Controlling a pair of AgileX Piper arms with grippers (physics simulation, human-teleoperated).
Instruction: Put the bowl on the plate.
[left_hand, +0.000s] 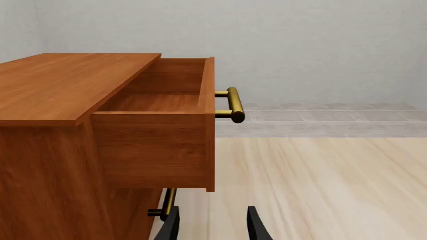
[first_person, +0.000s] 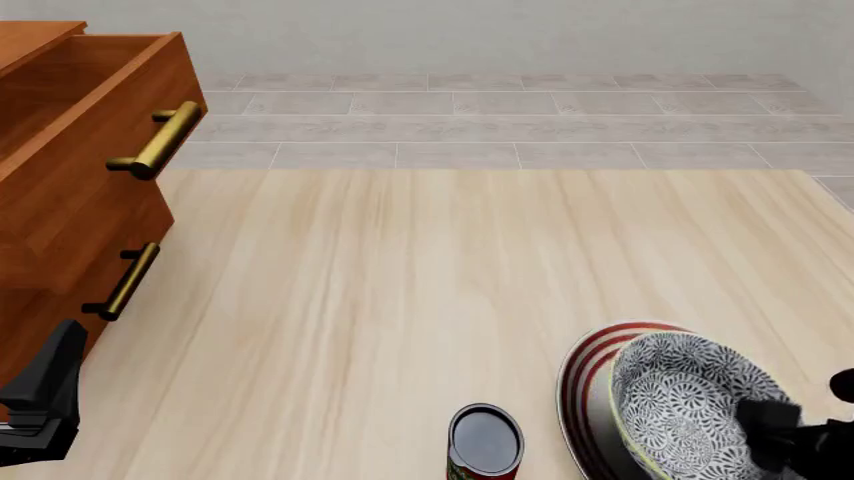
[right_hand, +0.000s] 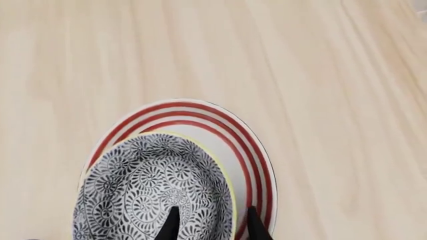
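The bowl (right_hand: 157, 190) sits over the plate (right_hand: 257, 160), off-centre toward one side, at the near right of the table (first_person: 441, 300). Whether it rests flat I cannot tell; in the front view it looks tipped. The right gripper (right_hand: 212, 222) straddles the bowl's rim, one finger inside, one outside, jaws wide open and not pinching the wall.

Risks, as I judge them: leaving the bowl tilted or off-centre could let it rock, slide to the plate's edge or tip off. Pulling back with a finger catching the rim could drag the bowl, and the plate with it. The can (first_person: 483, 440) stands just beside the plate, so a sideways shove could knock it.

The left gripper (left_hand: 212, 222) hangs idle at the far left, jaws parted with nothing between them, near the cabinet (first_person: 67, 220). Its top drawer (left_hand: 160, 140) is pulled out, brass handles (first_person: 158, 140) showing.

Surface is pale wood-grain, smooth. Beyond it is a grey tiled floor and a plain grey wall.
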